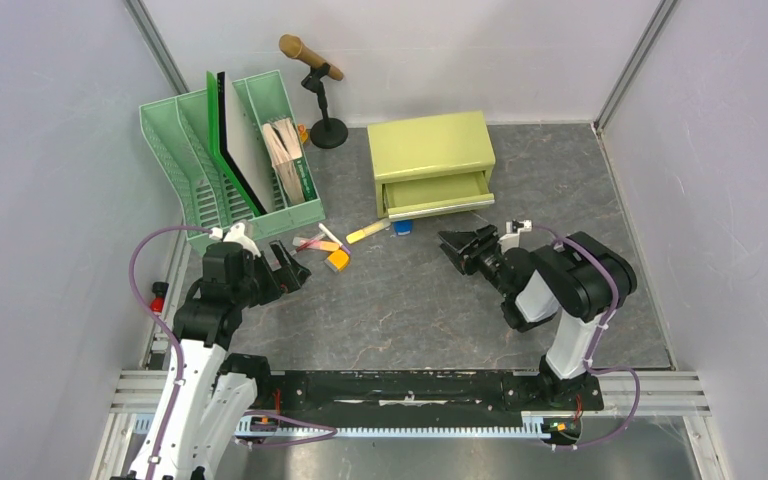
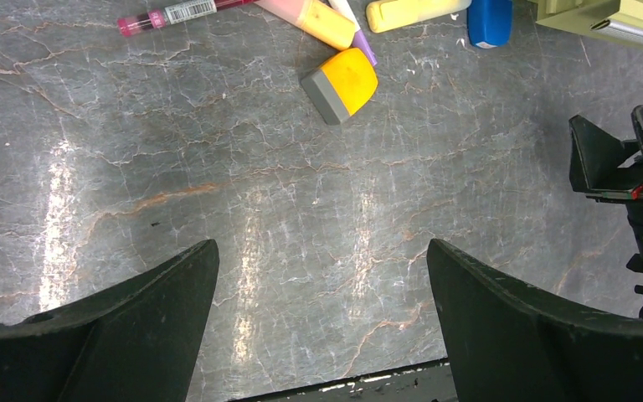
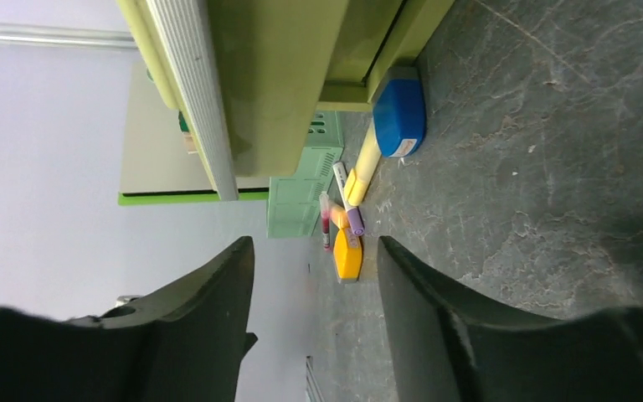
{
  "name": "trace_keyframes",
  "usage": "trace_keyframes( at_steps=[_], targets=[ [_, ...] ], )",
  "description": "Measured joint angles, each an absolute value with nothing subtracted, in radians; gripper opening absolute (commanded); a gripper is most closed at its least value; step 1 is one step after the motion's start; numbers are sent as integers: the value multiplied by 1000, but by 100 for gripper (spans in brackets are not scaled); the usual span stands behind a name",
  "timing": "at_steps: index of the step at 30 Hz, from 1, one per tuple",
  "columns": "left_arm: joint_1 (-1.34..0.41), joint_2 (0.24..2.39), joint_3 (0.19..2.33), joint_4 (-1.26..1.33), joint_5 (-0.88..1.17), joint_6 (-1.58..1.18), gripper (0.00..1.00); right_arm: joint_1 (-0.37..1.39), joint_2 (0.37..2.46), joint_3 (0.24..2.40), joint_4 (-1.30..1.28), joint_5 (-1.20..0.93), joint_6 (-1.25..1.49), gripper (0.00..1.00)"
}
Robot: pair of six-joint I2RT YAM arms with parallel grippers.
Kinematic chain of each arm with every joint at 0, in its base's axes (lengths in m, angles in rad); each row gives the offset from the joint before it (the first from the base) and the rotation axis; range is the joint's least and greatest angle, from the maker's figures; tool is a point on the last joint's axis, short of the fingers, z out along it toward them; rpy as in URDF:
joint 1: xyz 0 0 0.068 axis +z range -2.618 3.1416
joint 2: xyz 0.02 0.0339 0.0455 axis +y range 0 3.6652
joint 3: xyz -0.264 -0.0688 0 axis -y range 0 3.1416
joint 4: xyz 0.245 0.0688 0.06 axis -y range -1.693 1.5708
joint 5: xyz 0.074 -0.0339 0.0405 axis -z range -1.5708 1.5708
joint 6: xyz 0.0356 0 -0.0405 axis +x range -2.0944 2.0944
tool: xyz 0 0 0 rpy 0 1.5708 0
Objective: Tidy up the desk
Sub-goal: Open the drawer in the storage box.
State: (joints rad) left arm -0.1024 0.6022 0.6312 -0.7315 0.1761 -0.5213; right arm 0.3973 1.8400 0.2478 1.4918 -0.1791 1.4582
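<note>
The desk is a dark grey veined top. Small items lie in front of the cabinet: a pink pen, an orange-and-grey eraser, a yellow marker and a blue block. My left gripper hovers just left of them, wide open, with only bare desk between its fingers. My right gripper is turned on its side to the right of the items, pointing left at them. It is open and holds nothing. The eraser lies beyond its tips.
A yellow-green cabinet stands at the back with its lower drawer pulled out. The blue block rests against its base. A green file rack holding folders stands at back left. A microphone on a stand is just to the right of it. Pale walls enclose the desk.
</note>
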Motion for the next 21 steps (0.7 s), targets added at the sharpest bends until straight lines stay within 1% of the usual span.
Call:
trace_keyframes(
  at_steps=[3, 6, 12, 14, 15, 18, 21],
  targets=[
    [-102, 602, 631, -731, 175, -521, 100, 398, 1817, 248, 1492, -187, 1441, 70],
    [-102, 604, 631, -731, 176, -521, 100, 397, 1769, 247, 1489, -195, 1419, 73],
    [-102, 617, 631, -731, 176, -521, 100, 397, 1605, 225, 1419, -208, 1335, 79],
    [-102, 620, 631, -731, 176, -521, 100, 397, 1523, 214, 1337, -210, 1280, 83],
    [-102, 620, 631, -731, 176, -521, 100, 396, 1486, 212, 1296, -209, 1254, 86],
    [-102, 627, 631, -731, 178, -521, 100, 390, 1325, 218, 1066, -197, 1121, 98],
    [-102, 650, 631, -730, 191, -521, 100, 387, 1164, 255, 788, -143, 962, 98]
  ],
)
